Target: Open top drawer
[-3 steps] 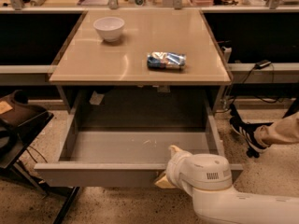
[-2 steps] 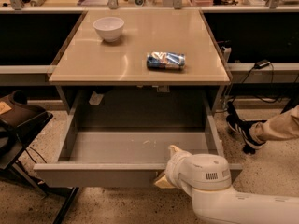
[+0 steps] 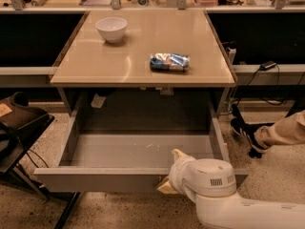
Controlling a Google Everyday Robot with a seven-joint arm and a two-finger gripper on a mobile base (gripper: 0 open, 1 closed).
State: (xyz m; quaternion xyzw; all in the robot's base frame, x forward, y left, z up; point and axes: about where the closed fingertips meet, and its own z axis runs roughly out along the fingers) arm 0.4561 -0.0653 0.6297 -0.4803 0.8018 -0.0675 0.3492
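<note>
The gripper (image 3: 171, 171) is at the front panel of the top drawer (image 3: 95, 179), right of centre, jaws clamped across the panel's upper edge. The drawer stands well out beneath the counter (image 3: 143, 42), which carries a blue packet (image 3: 169, 62) and, farther back, a white bowl (image 3: 111, 29).

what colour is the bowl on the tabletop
White bowl, shown best in the camera view; the hand is at the top drawer front.

Wide grey top drawer (image 3: 95, 179), pulled out beneath beige tabletop (image 3: 143, 39). Gripper (image 3: 171, 171) clamped over its front edge, right of centre. Tabletop holds white bowl (image 3: 111, 28) and blue snack packet (image 3: 169, 62).
</note>
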